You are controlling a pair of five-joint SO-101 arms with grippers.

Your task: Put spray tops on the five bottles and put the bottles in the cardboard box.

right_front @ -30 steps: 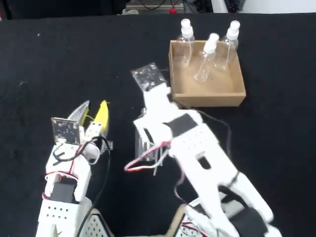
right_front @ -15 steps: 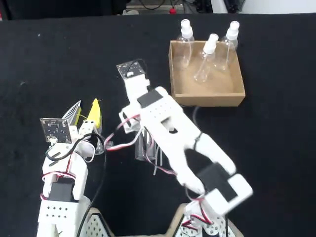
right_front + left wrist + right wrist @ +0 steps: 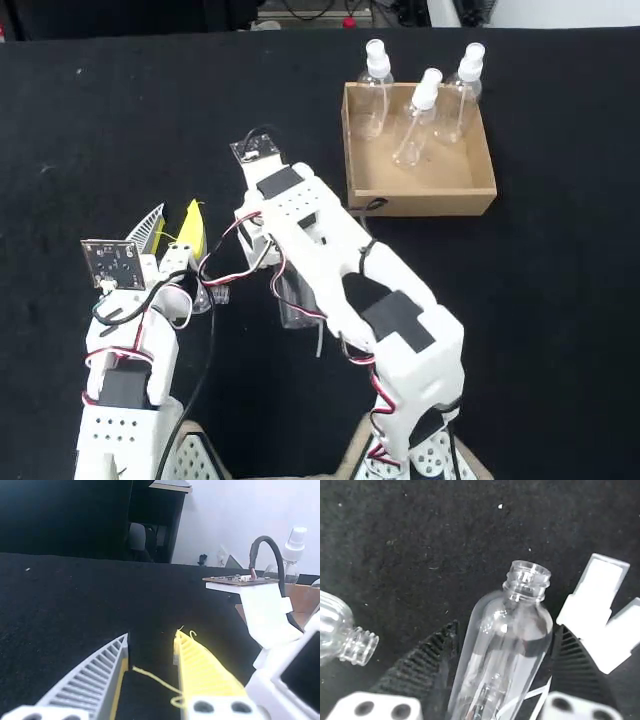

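Centrally, a clear bottle (image 3: 505, 645) with no spray top rests on the black tabletop (image 3: 100, 100). The right wrist view shows it close up, its threaded neck pointing to the upper middle of the frame. The black right jaws stand apart, one on each side of the bottle, not clamped on it. In the high view this bottle is just below centre, partly under the white right arm (image 3: 340, 270). A second bottle (image 3: 342, 630), also uncapped, lies near it at the left edge of the right wrist view. The left jaws, one white and one yellow, are apart and hold nothing, at the left of the high view on the left arm (image 3: 130, 340). The box (image 3: 420, 200) sits at the upper right of the high view, with three capped bottles (image 3: 420, 125) standing inside.
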